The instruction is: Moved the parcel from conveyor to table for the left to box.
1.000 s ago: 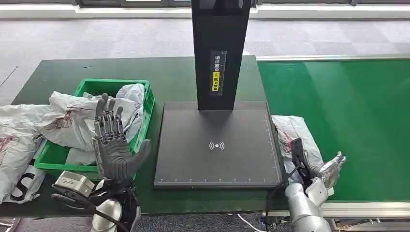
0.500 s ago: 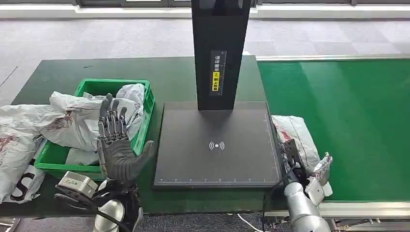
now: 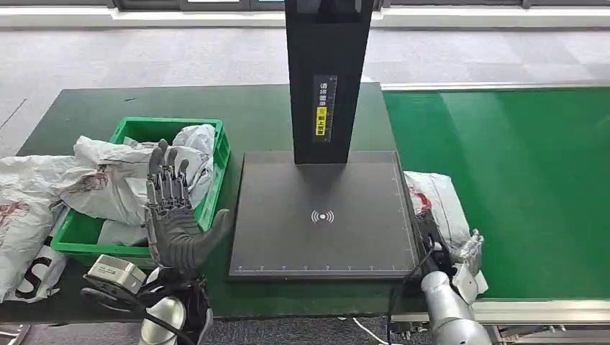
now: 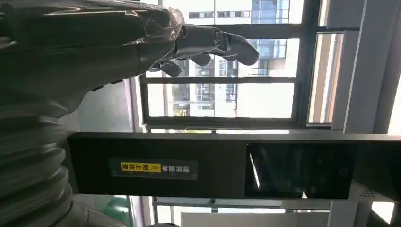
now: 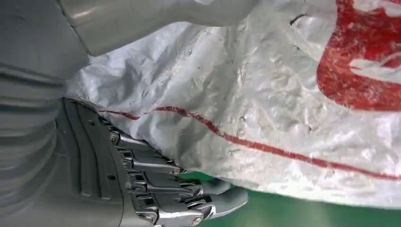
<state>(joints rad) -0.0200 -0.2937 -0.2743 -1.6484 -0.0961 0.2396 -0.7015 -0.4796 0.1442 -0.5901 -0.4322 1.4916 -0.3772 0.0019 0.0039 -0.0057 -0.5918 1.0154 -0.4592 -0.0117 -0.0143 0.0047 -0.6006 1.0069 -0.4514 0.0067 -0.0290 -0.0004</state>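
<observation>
The parcel [image 3: 437, 205], a white plastic mailer with red print, lies on the green conveyor [image 3: 532, 180] beside the scanner plate. My right hand [image 3: 453, 255] is open at its near end. In the right wrist view the fingers [image 5: 179, 198] lie straight along the parcel's edge and the thumb [image 5: 142, 19] lies across its other side. My left hand [image 3: 173, 215] is raised over the table in front of the green box [image 3: 218, 154], palm toward me and fingers spread, holding nothing. The left wrist view looks past the left hand [image 4: 142, 42] toward windows.
A black scanner plate [image 3: 324, 237] with a tall black column [image 3: 327, 79] stands between the box and the conveyor. The box holds several white mailers [image 3: 122, 180], and more [image 3: 29, 201] spill over the table's left end.
My right hand has moved in toward the parcel's near end and sunk closer to it. The left hand has barely moved.
</observation>
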